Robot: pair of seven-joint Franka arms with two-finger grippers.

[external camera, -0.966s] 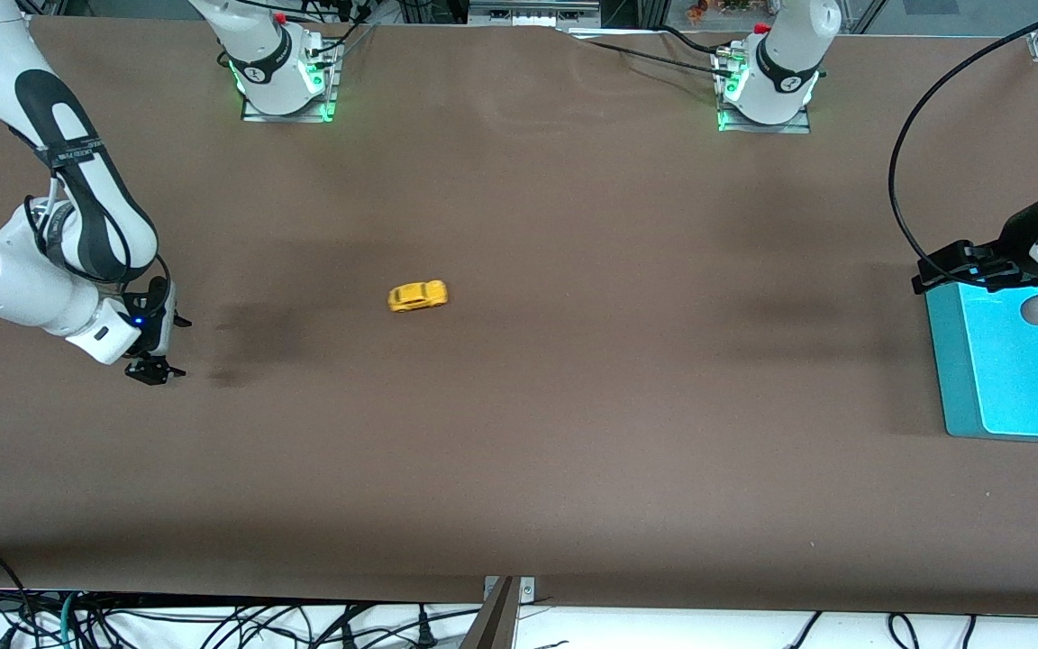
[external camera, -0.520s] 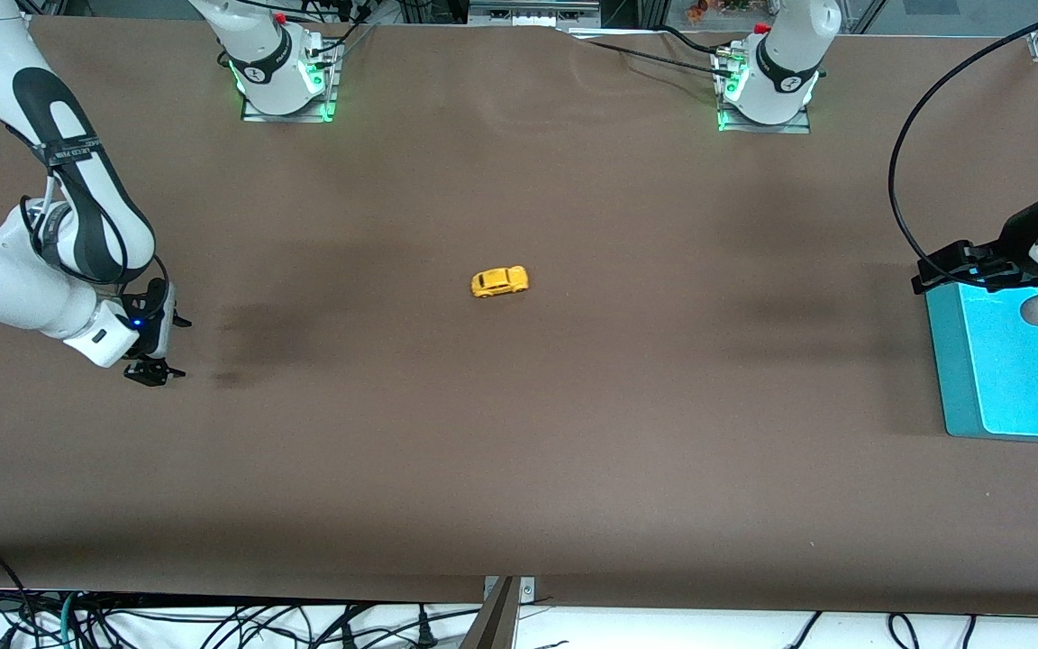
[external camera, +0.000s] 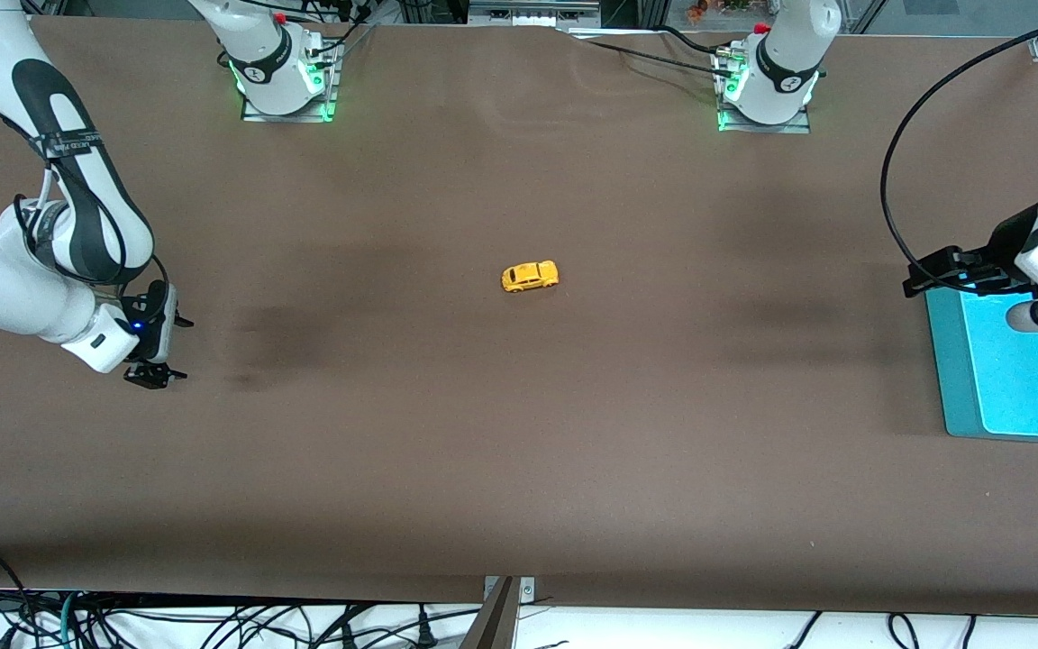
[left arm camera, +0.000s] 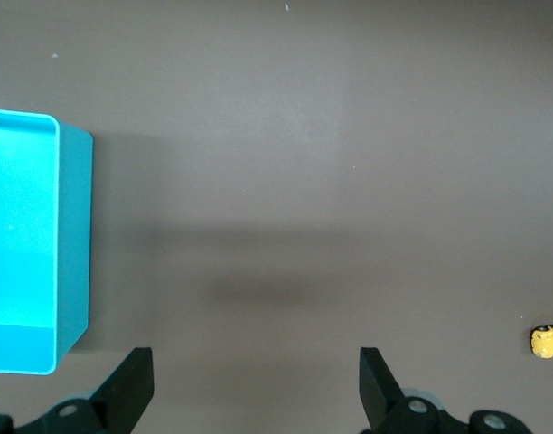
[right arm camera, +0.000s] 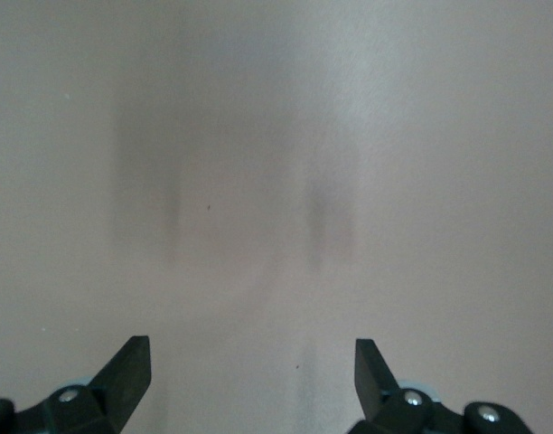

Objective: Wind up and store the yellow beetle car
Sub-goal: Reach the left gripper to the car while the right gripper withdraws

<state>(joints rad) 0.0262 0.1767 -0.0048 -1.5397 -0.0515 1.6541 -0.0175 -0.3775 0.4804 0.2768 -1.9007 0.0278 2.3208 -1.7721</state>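
Note:
The yellow beetle car (external camera: pixel 530 276) stands alone on the brown table near its middle, apart from both grippers. It also shows at the edge of the left wrist view (left arm camera: pixel 548 341). My right gripper (external camera: pixel 166 348) is open and empty, low over the table at the right arm's end, and its wrist view (right arm camera: pixel 251 371) shows only bare table between the fingers. My left gripper (external camera: pixel 956 272) is open and empty, up over the table beside the teal bin's edge, and shows in its wrist view (left arm camera: pixel 257 380).
An open teal bin (external camera: pixel 951 379) stands at the left arm's end of the table, and its wall shows in the left wrist view (left arm camera: pixel 73 235). Cables lie along the table's edge nearest the front camera.
The car has rolled across the table toward the left arm's end and slightly farther from the front camera. The left gripper has shifted slightly; the right arm has barely moved.

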